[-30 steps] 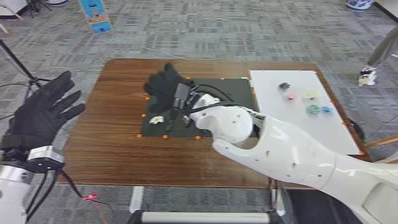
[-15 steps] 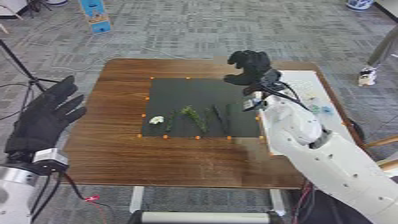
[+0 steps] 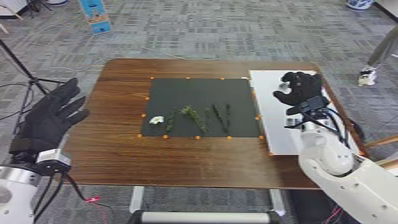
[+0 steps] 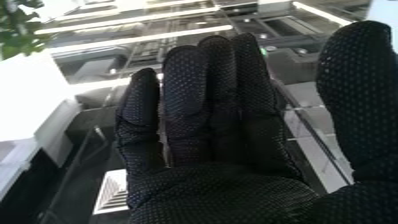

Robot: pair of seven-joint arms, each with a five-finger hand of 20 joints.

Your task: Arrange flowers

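A hand could pass between the left hand (image 3: 46, 116) and the black mat (image 3: 200, 92), while the right hand (image 3: 303, 90) obstructs the white board (image 3: 274, 120).

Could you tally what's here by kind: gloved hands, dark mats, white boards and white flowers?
Gloved hands: 2 (left hand, right hand)
Dark mat: 1
White board: 1
White flower: 1
Total: 5
Green stems are left out, too thin to count surely.
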